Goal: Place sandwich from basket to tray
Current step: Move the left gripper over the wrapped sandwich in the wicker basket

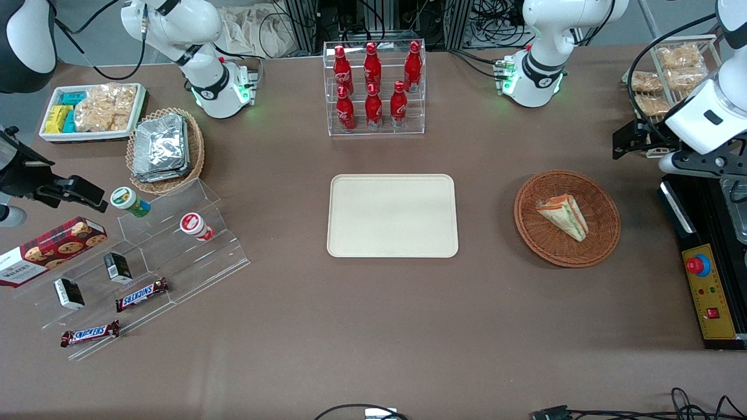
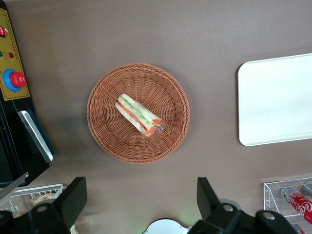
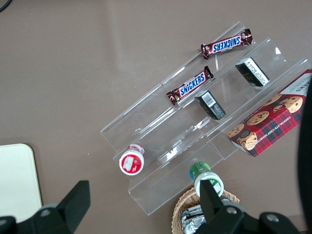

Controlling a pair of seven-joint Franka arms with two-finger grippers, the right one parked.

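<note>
The sandwich (image 1: 563,216), a pale wedge with green and orange-red layers in clear wrap, lies in the round reddish-brown wicker basket (image 1: 543,240). The left wrist view shows the same sandwich (image 2: 140,115) near the middle of the basket (image 2: 112,137). The cream-beige tray (image 1: 392,216) lies flat at the table's middle with nothing on it, and an end of the tray (image 2: 275,100) shows in the wrist view too. My left gripper (image 1: 631,142) hangs well above the table, beside the basket toward the working arm's end. The gripper (image 2: 140,195) is open and holds nothing.
A black control box with a red button (image 1: 698,265) lies beside the basket at the table's end. A wire rack of snack packs (image 1: 671,76) stands farther from the camera. An acrylic rack of red bottles (image 1: 374,87) stands farther from the camera than the tray.
</note>
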